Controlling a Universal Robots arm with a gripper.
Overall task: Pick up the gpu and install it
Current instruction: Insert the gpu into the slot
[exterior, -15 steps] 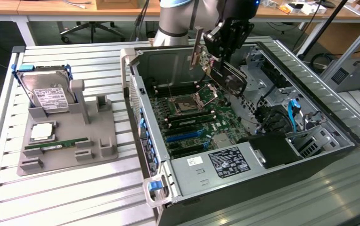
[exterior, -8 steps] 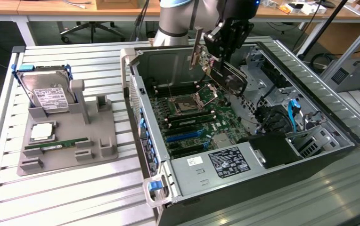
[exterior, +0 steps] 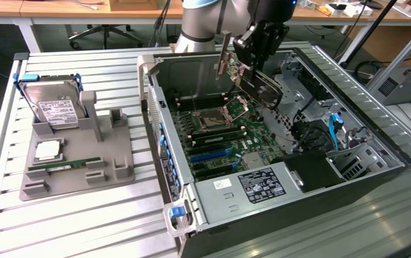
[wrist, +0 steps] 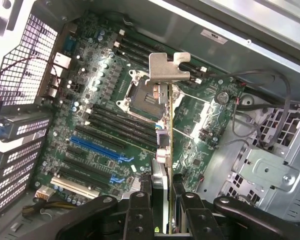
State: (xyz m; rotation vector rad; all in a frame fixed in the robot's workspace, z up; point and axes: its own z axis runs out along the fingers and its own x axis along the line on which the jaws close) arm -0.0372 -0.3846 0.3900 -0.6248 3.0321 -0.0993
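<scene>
The black metal pincer [exterior: 254,60] is clenched on the thin, flat, dark gpu card [exterior: 259,88], holding it on edge and slightly tilted above the open, grey steel computer case [exterior: 158,161], over the upper part of the green motherboard [exterior: 248,142] inside. In the wrist view the pincer [wrist: 166,202] has one matte black finger [wrist: 139,210] pressed to each face of the card, which is seen edge-on, so its faces are hidden. The card's bent silver metal bracket [wrist: 167,67] hangs over the square, metal-framed processor socket [wrist: 145,97]. Long black slots and shorter blue plastic slots [wrist: 97,145] lie lower on the board. The card's lower edge is clear of the board. The pincer's fingers are cut off by the picture's edge. Outside the case, towards the exterior view's left, a grey moulded plastic holder [exterior: 112,161] on the ribbed aluminium table [exterior: 83,226] carries a boxy silver hard drive with a white label [exterior: 55,105] and a narrow green memory stick [exterior: 65,165].
</scene>
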